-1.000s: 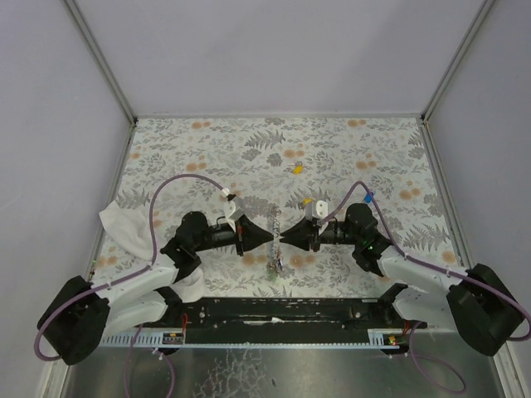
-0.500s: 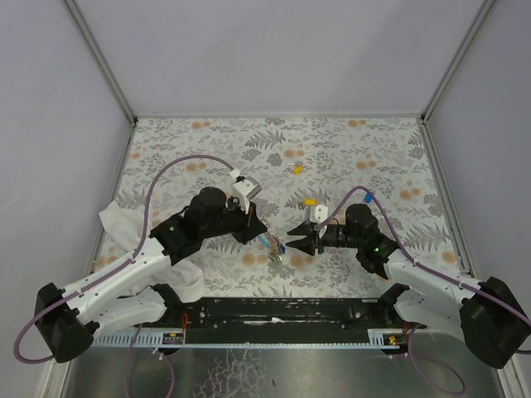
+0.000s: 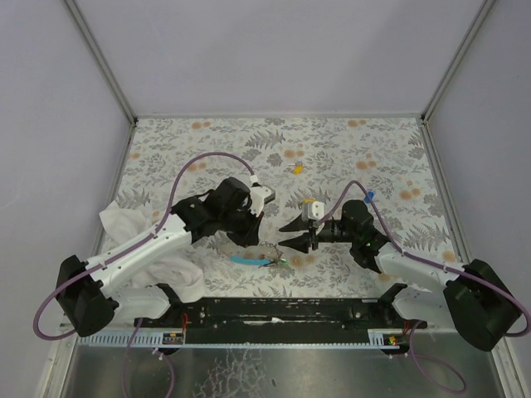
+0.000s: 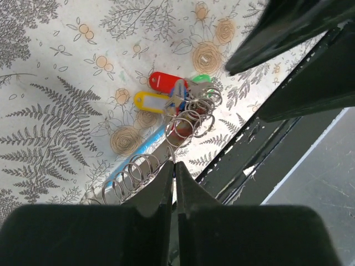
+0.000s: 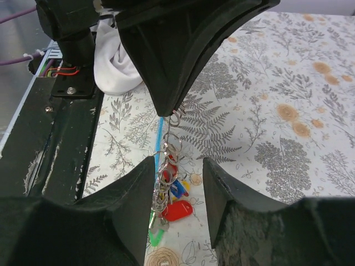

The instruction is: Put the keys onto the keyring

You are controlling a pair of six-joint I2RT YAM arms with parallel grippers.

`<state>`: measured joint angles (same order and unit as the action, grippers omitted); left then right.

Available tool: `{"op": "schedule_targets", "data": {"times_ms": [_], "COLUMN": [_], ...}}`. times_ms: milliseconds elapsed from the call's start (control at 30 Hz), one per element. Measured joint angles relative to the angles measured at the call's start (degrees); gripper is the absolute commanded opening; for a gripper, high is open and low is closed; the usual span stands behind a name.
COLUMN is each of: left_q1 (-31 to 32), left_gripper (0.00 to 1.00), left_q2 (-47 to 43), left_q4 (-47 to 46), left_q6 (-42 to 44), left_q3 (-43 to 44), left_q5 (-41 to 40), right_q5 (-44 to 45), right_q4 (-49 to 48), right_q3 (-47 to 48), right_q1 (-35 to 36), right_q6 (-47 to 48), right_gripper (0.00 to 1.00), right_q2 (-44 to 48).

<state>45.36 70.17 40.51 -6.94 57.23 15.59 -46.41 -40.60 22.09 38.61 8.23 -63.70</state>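
My left gripper [image 3: 259,240] points down at the table's near centre. It is shut on one ring of the keyring [image 4: 188,113], a chain of small metal rings. The chain hangs from the left gripper tip in the right wrist view [image 5: 171,145]. The light-blue strap [image 3: 247,260] lies on the table. Red [image 4: 165,81], yellow [image 4: 150,101], blue and green keys rest bunched at the chain's lower end [image 3: 279,259]. My right gripper [image 3: 290,234] is open, its fingers [image 5: 136,191] just short of the hanging chain. A loose yellow key [image 3: 296,169] lies farther back.
A white cloth [image 3: 124,225] lies at the left edge under the left arm. It also shows in the right wrist view [image 5: 113,61]. The black mounting rail [image 3: 282,311] runs along the near edge, close to the keys. The grey side walls enclose the floral mat [image 3: 373,157].
The left gripper has turned downward with the ring chain. The strap and keys now rest on the table. The right gripper's fingers have spread apart.
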Motion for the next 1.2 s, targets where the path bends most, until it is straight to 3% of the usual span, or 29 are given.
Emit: {"op": "schedule_targets", "data": {"times_ms": [367, 633, 1200], "left_q1": [0.6, 0.8, 1.1], "left_gripper": [0.0, 0.0, 0.0], "left_q2": [2.6, 4.0, 4.8], "left_q4": [1.4, 1.7, 1.4], "left_q6": [4.8, 6.8, 7.7], "left_q3": [1.6, 2.8, 3.1], "left_q5": [4.9, 6.5, 7.4], "right_q5": [-7.3, -10.9, -14.8], "right_q4": [-4.9, -8.9, -17.2], "right_q3": [5.2, 7.1, 6.9], "right_q1": [0.0, 0.0, 0.2], "right_q6": [0.1, -2.4, -8.5], "right_gripper": [0.39, 0.38, 0.37], "right_q2": [-11.0, -16.6, -21.9]}}
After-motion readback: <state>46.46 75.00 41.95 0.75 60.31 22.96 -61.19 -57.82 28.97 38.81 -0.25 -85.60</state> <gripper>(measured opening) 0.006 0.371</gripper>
